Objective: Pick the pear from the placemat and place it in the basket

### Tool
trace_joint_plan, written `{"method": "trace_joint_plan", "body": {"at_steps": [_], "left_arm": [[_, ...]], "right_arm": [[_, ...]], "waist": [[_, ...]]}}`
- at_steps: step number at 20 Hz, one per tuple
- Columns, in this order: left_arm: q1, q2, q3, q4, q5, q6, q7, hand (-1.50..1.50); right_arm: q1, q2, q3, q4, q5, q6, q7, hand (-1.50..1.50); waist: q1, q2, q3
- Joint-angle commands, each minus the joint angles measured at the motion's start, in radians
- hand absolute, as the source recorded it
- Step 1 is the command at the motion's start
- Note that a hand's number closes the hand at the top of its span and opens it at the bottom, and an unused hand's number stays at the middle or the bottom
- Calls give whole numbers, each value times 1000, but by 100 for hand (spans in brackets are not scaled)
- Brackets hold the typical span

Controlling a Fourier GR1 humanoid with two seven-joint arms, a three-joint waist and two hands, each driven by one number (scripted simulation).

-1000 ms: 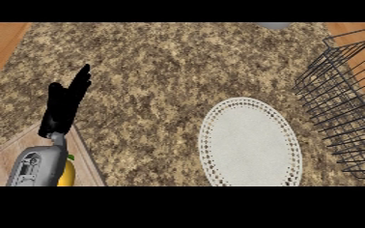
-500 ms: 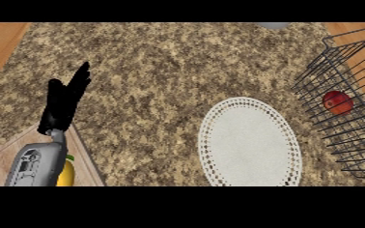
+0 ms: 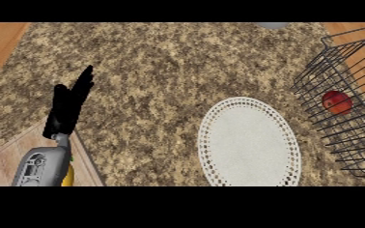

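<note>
A red fruit [image 3: 336,102], round like the pear, lies inside the black wire basket [image 3: 314,84] at the right edge of the head view. The white lace-edged placemat [image 3: 248,142] lies bare on the speckled counter, just left of the basket. My left hand [image 3: 69,104] rests at the lower left, fingers straight and pointing up, holding nothing. My right hand does not show.
A grey object [image 3: 273,25] peeks in at the counter's far edge. Wooden surface [image 3: 10,37] shows at the upper left corner and at the lower left beside my forearm. Something yellow [image 3: 68,176] sits beside the grey forearm at the bottom left.
One second ago the basket showed no fruit; the red fruit appeared inside it half a second ago and sits there now. The left hand has moved slightly to the right.
</note>
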Motion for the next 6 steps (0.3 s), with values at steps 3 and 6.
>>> {"method": "trace_joint_plan", "body": {"at_steps": [3,6], "left_arm": [[-4,17,25,55,12,-13,-47,0],[17,-6,0,-18,4,-1,24,0]], "right_arm": [[79,-192,-162,207,-100,90,-72,-150],[186,-256,-237,356,-125,128,-241,-150]], "waist": [[-5,2,0],[-3,1,3]]}}
